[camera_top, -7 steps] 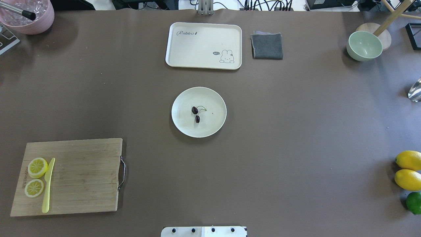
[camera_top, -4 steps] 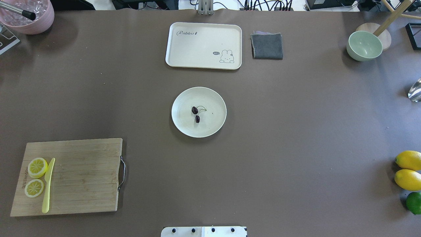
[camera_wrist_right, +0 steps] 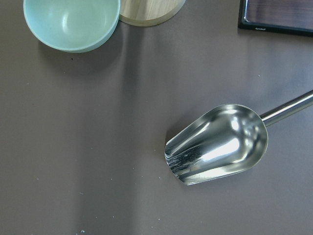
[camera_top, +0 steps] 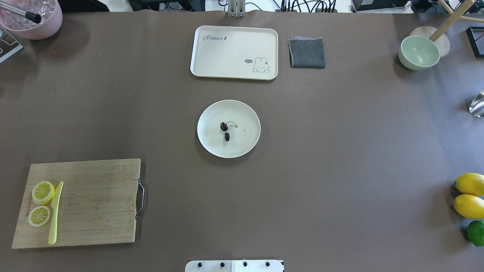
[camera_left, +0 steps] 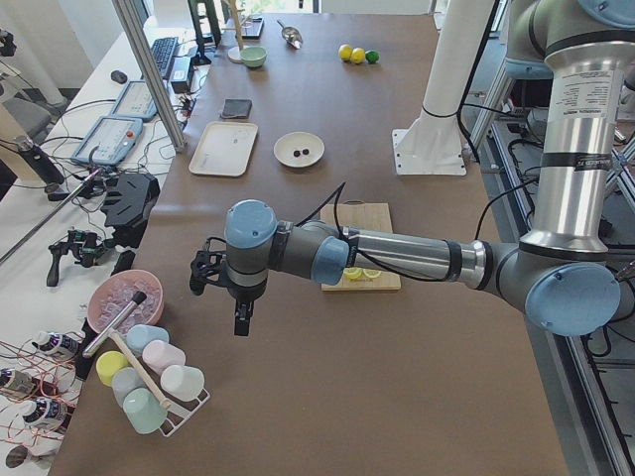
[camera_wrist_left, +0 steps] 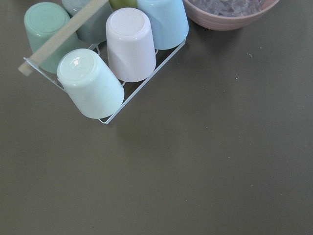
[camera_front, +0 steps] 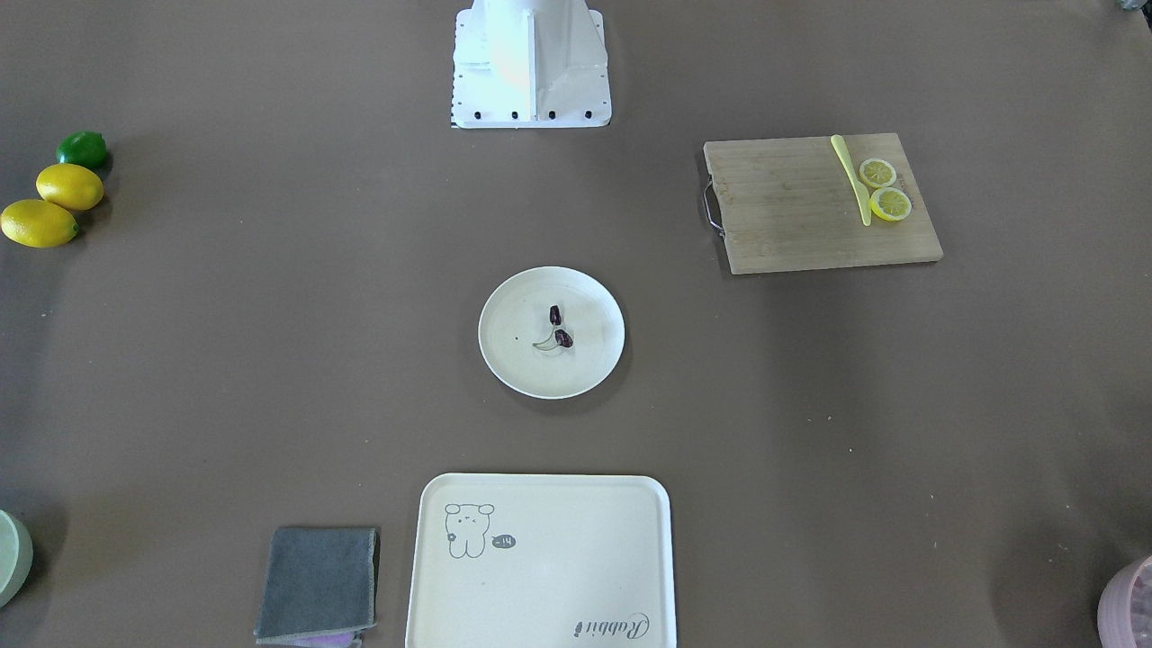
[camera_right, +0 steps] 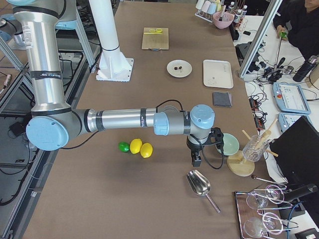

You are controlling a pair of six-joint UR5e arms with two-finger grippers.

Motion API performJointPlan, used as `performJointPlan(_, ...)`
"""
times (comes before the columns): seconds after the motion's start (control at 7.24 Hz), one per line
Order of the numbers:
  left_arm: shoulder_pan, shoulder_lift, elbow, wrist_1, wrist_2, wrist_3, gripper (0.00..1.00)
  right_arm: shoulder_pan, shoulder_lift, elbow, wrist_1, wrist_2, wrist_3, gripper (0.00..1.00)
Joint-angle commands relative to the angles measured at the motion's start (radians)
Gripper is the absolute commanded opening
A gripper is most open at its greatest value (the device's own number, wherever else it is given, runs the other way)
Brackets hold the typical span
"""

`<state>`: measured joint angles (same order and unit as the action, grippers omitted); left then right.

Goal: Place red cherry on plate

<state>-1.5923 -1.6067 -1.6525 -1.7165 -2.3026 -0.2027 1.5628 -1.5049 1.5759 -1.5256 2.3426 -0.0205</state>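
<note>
The red cherry (camera_top: 225, 131), a pair of dark maroon fruits on a thin green stem, lies near the middle of the round cream plate (camera_top: 245, 141), also seen from the front as cherry (camera_front: 558, 329) on plate (camera_front: 589, 362). Neither gripper shows in the overhead or front views. The left gripper (camera_left: 241, 317) hangs over the table's far-left end near a cup rack, far from the plate. Over the opposite end, the right gripper (camera_right: 195, 158) hangs near a metal scoop. I cannot tell whether either is open or shut.
A cream tray (camera_top: 211, 53) and grey cloth (camera_top: 306, 53) lie beyond the plate. A cutting board (camera_top: 94, 204) holds lemon slices (camera_top: 42, 192) and a yellow knife (camera_top: 55, 211). A green bowl (camera_top: 419, 52), lemons (camera_top: 469, 184), a lime (camera_top: 476, 232), a scoop (camera_wrist_right: 217, 144), a pink bowl (camera_top: 36, 17) and cups (camera_wrist_left: 129, 44) stand at the table's ends.
</note>
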Motion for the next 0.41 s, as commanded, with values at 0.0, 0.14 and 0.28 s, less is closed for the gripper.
performJointPlan(0.0, 0.000, 0.001, 0.000, -0.002, 0.000, -0.001, 0.98, -0.001, -0.006, -0.002, 0.019, -0.002, 0.007, 1.00)
performJointPlan(0.14, 0.000, 0.001, 0.000, 0.000, 0.000, -0.001, 0.98, -0.001, -0.005, -0.002, 0.019, 0.000, 0.007, 1.00)
performJointPlan(0.28, 0.000, -0.001, 0.000, 0.000, 0.000, -0.001, 0.98, -0.001, -0.005, -0.002, 0.019, 0.003, 0.007, 1.00)
